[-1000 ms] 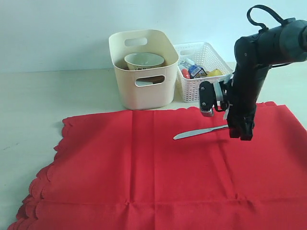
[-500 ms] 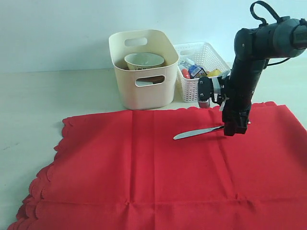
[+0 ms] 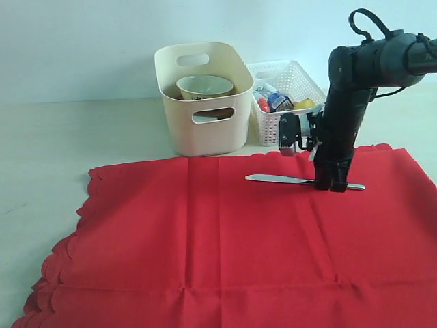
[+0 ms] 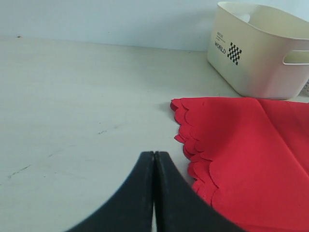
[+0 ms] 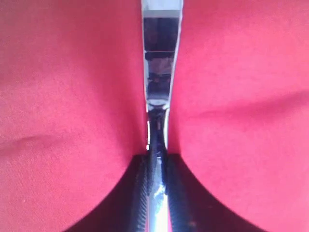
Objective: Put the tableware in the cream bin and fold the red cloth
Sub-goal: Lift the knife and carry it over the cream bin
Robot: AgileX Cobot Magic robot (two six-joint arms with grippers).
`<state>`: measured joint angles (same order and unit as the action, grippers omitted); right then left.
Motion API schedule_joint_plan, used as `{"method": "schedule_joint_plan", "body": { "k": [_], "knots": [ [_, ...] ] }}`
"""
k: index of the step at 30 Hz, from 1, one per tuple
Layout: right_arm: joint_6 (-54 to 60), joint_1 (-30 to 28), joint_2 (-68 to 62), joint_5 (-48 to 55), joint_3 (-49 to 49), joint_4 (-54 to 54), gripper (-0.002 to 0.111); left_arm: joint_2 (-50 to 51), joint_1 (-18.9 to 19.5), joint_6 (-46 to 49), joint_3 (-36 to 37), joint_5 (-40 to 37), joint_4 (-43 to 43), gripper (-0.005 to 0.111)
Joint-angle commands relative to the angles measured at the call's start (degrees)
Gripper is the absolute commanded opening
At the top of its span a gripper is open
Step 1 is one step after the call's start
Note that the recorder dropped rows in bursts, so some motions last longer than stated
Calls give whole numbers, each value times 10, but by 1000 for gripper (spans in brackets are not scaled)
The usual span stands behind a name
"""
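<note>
The silver knife [image 3: 280, 179] lies flat on the red cloth [image 3: 205, 239], its blade pointing left. My right gripper [image 3: 334, 186] stands upright over its handle and is shut on it. In the right wrist view the knife [image 5: 161, 58] runs straight out from between the closed fingers [image 5: 140, 193]. The cream bin [image 3: 205, 133] stands behind the cloth with the pale bowl [image 3: 205, 85] inside. My left gripper [image 4: 154, 155] is shut on nothing, well above the bare table beside the cloth's scalloped corner [image 4: 193, 145]. It does not show in the exterior view.
A white lattice basket [image 3: 304, 80] with toy foods and a small carton stands right of the cream bin, just behind my right arm. The cream bin [image 4: 256, 63] also shows in the left wrist view. Pale tabletop [image 3: 68, 137] lies left of the cloth.
My right gripper has shifted a little left and down onto the knife's handle. The knife has swung from tilted to level, and its handle end now sticks out to the right of the fingers.
</note>
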<state>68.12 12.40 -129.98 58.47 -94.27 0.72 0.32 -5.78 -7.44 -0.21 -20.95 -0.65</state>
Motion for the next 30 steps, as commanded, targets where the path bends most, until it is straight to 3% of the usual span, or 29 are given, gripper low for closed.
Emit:
{"method": "schedule_joint_plan", "body": {
  "k": [1,7,12,19,30],
  "knots": [
    [-17,-1,36,45,-1,21,0,-3,0,-1,2,4,-1,0],
    [-41,-1,97,115,3,105,0,-3,0,-1,2,4,-1,0],
    [-33,-1,140,115,3,210,0,-3,0,-1,2,4,-1,0],
    [26,-1,195,115,3,421,0,-3,0,-1,2,4,-1,0],
    [56,-1,170,-83,0,722,0,-3,0,0,2,4,-1,0]
  ]
}}
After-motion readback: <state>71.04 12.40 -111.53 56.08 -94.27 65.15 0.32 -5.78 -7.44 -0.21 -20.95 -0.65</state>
